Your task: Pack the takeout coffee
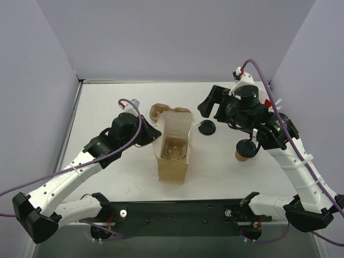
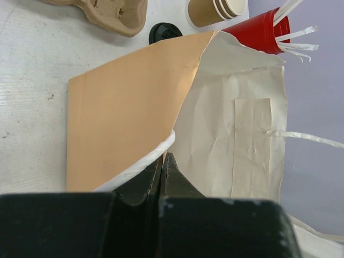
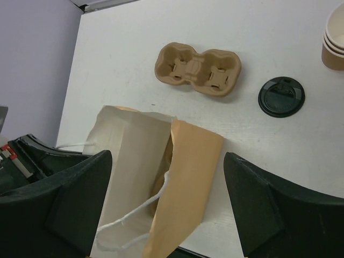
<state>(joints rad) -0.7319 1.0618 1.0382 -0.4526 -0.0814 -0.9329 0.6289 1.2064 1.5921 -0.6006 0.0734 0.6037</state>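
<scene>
Top view: the takeout coffee (image 1: 240, 156) sits on the worktop (image 1: 107, 107) right of centre, by my right arm, with its black lid and part of its tan side showing. The paper bag (image 1: 174, 153) stands open mid-worktop with the left jaws clenched on its left rim. The right jaws stand wide apart to the right of the bag, empty. Left wrist view: the jaws are pinched flat on the bag's rim where the white twisted cord handle (image 2: 156, 153) runs in. The bag is creased kraft, tan outside and pale inside. Beyond it are a few empty cups nested together, with rolled white rims, beside a red cup (image 2: 258, 29) of straws. Right wrist view: released fingers (image 3: 75, 204) frame the bag. The rough moulded pulp carrier (image 3: 198, 70) and a black plastic lid (image 3: 281, 98) lie beyond it, and the nested cups are at the top right edge. I judge the cup light, thin-walled, smooth and easily crushed. I'd grip it gently across the wall below the rim.
</scene>
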